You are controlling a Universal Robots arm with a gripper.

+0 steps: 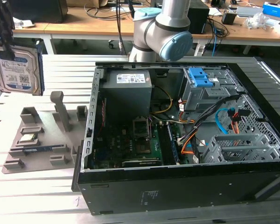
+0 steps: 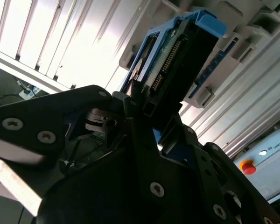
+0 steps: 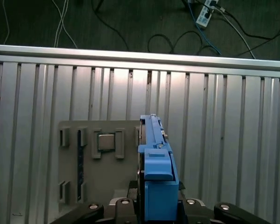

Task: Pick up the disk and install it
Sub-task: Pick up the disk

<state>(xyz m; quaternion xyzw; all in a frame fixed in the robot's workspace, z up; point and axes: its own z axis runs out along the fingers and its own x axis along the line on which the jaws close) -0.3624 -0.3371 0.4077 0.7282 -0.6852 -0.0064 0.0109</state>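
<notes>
At the exterior view's far left, the gripper hangs above the table, its jaws drawn in narrow and clamped on the top end of the disk. The disk hangs upright beneath them with its label face toward the camera, lifted clear of the slats with open air around it. In the second wrist view its connector edge and blue frame show right by the jaws. In the first wrist view it shows edge-on, held over one edge of the fixture, with bare slats beside it.

Below and to the exterior view's right of the disk, the grey fixture lies flat on the table, with several upright posts. A small chip sits in one of its recesses. The fixture reaches right up to the case, which lies on its side with the open face up, well apart from the disk.

Inside the case, the power supply fills the far corner nearest the fixture, and the board lies below it. Further right, a blue latch tops a drive bay, cables cross the middle, and a perforated cage stands by the near wall. Behind the case rises the arm.
</notes>
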